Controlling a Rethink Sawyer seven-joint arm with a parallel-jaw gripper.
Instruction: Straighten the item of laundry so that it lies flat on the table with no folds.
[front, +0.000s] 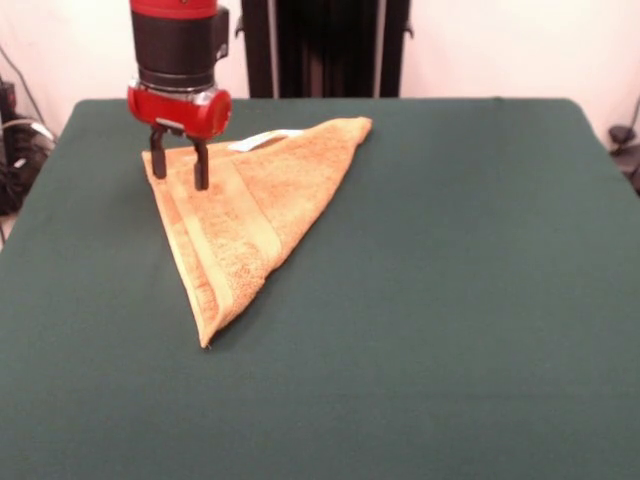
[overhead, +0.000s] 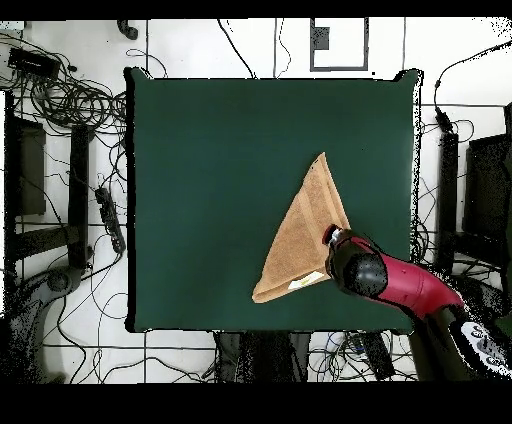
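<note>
A dark green table (front: 450, 300) is seen, with a tan-orange towel (front: 255, 215) folded into a triangle on it. The gripper (front: 179, 170) hangs over one corner, fingers parted and holding nothing. Only the top layer should be pinched, then drawn outward.

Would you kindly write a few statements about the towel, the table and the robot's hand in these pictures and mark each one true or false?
1. The towel lies folded into a triangle. True.
2. The hand is over the middle of the table. False: it is at one corner of the towel, near the table's edge on the robot's side.
3. The hand's fingers are spread apart. True.
4. The towel hangs over the table's edge. False: it lies wholly on the green top.
5. A small white tag shows at the towel's edge. True.
</note>
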